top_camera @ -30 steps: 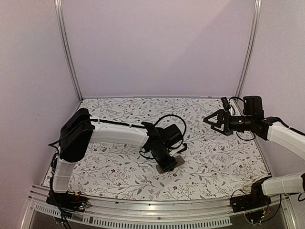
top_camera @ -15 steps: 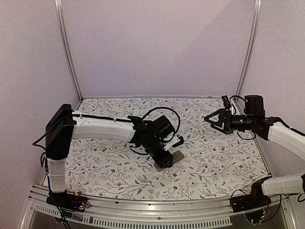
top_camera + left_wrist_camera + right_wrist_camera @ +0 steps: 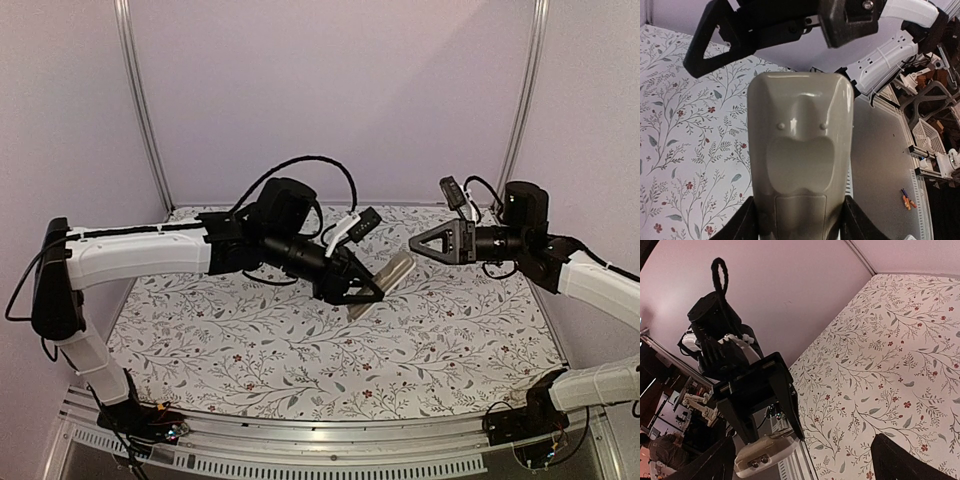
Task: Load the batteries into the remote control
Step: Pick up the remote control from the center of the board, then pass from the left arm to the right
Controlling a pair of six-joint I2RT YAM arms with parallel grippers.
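Here, the left gripper [image 3: 362, 293] is clamped on the lower end of the remote control [image 3: 800, 145], whose tan back faces the wrist camera. The remote is held clear of the floral worktop [image 3: 250, 350], above its middle. The right gripper [image 3: 420, 243], fingers spread wide and empty, hangs near the remote's free end, toward the right edge.
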